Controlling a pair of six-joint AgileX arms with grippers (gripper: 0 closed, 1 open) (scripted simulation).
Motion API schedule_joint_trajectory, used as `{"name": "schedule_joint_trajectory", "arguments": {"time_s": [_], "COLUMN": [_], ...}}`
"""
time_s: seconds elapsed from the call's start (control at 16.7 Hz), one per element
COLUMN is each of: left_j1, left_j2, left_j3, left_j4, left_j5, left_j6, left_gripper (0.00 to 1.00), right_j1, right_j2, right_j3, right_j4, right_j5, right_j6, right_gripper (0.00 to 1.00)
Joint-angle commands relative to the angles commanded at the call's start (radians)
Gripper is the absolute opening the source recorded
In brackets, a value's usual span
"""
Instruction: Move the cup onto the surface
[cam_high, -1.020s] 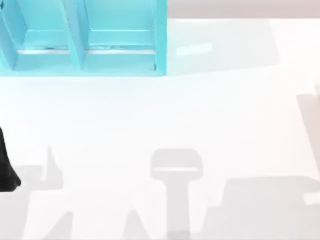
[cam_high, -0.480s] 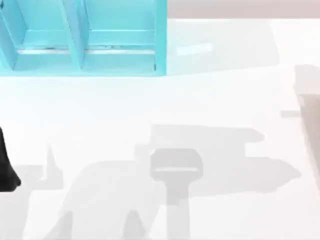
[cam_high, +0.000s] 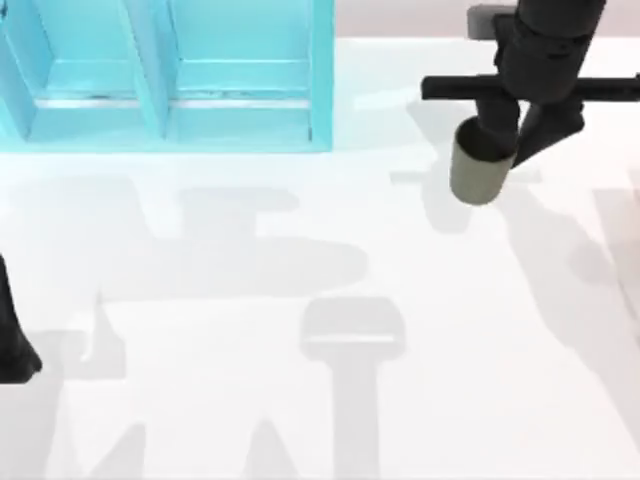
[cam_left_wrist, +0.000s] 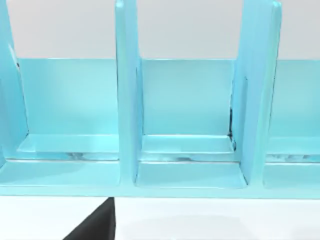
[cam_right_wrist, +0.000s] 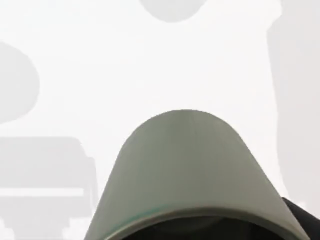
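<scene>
One small olive-grey cylindrical cup (cam_high: 478, 172), matte and handleless, sits between the jaws of the right gripper (cam_high: 510, 140). One turquoise-blue shelf unit (cam_high: 165, 75) stands on one glossy white tabletop (cam_high: 320, 260). Two dark arms are visible; the left arm (cam_high: 12, 335) is parked.

The cup (cam_high: 478, 172) in my black right hand (cam_high: 516, 135) is a plain, matte olive-grey with a dark inside. Beneath it the counter (cam_high: 420, 300) is glossy white, crossed by pale grey shadows. The shelf unit (cam_high: 170, 75) is turquoise-blue throughout.
</scene>
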Motion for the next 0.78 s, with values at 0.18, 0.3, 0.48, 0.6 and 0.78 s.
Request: {"name": "schedule_joint_trajectory", "arguments": {"time_s": [0.18,0.3,0.48,0.6,0.78], "left_j1": [0.000,0.000,0.000,0.000,0.000], "left_j2": [0.000,0.000,0.000,0.000,0.000], "left_j3": [0.000,0.000,0.000,0.000,0.000], "left_j4": [0.000,0.000,0.000,0.000,0.000], "left_j5": [0.000,0.000,0.000,0.000,0.000], "left_j6": [0.000,0.000,0.000,0.000,0.000], "left_gripper": [1.00,1.00,1.00,1.00,1.00], "right_j1": [0.095,0.113,0.110,0.111,0.120], "right_j2": [0.085,0.100,0.099,0.098,0.094], "right_j3": [0.106,0.123,0.120,0.103,0.007], "right_j4": [-0.018,-0.021,-0.019,-0.002,0.093], "right_j5": [0.000,0.000,-0.003,-0.003,-0.001], "right_j6": [0.095,0.113,0.114,0.115,0.119], "right_gripper": [0.00,0.00,0.00,0.00,0.00]}}
